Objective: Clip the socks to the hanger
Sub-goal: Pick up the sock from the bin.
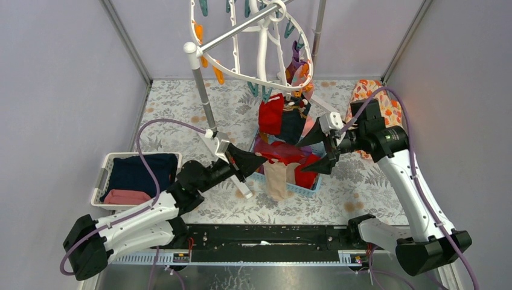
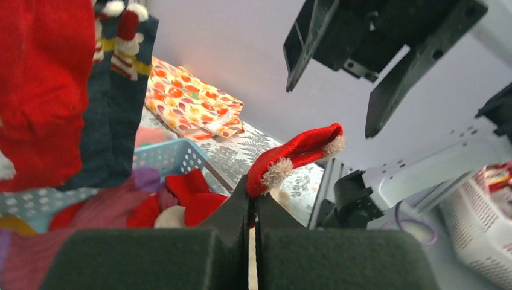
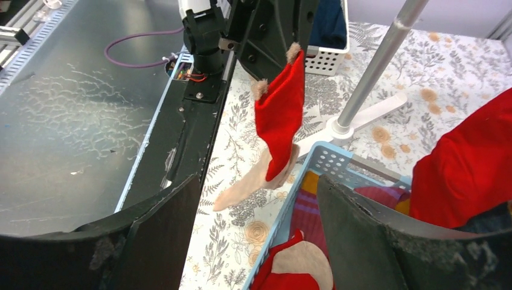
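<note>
Red, fuzzy-trimmed, a sock (image 3: 279, 115) hangs clamped in the left hand (image 1: 259, 162) at the basket's (image 1: 300, 189) nine o'clock; the right hand (image 1: 314, 153) gapes empty at three o'clock.

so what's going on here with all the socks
The left gripper is shut on a small red fabric sock with beige trim, holding it up in the air just by the light blue plastic basket of socks. The right gripper is open close by, holding nothing. A red sock and a navy sock hang under the large white plastic ring hanger; the held one is not clipped yet.
</note>
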